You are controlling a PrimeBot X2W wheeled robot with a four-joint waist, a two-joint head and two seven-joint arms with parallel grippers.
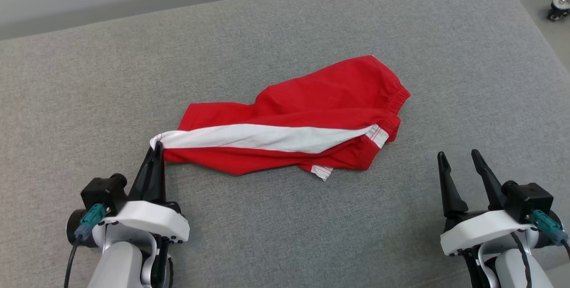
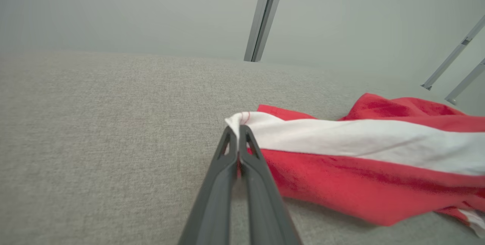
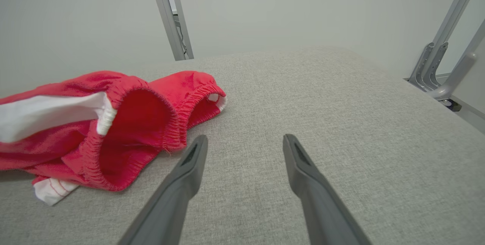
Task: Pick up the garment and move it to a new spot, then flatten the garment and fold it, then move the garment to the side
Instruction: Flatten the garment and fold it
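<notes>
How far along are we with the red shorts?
Done: the left gripper is shut on the white-striped corner of the shorts. In hand: the pickup; the shorts lie crumpled on the grey cushion. The right gripper is open, clear of the waistband. Left: moving, flattening, folding, setting aside.

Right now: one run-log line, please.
left gripper shut on shorts, white corner | right gripper open, apart from shorts | shorts crumpled on grey cushion

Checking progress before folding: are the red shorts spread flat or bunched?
Bunched, not flat: the red shorts lie twisted on the grey cushion, waistband gaping, one white corner pinched in the left tool.
</notes>
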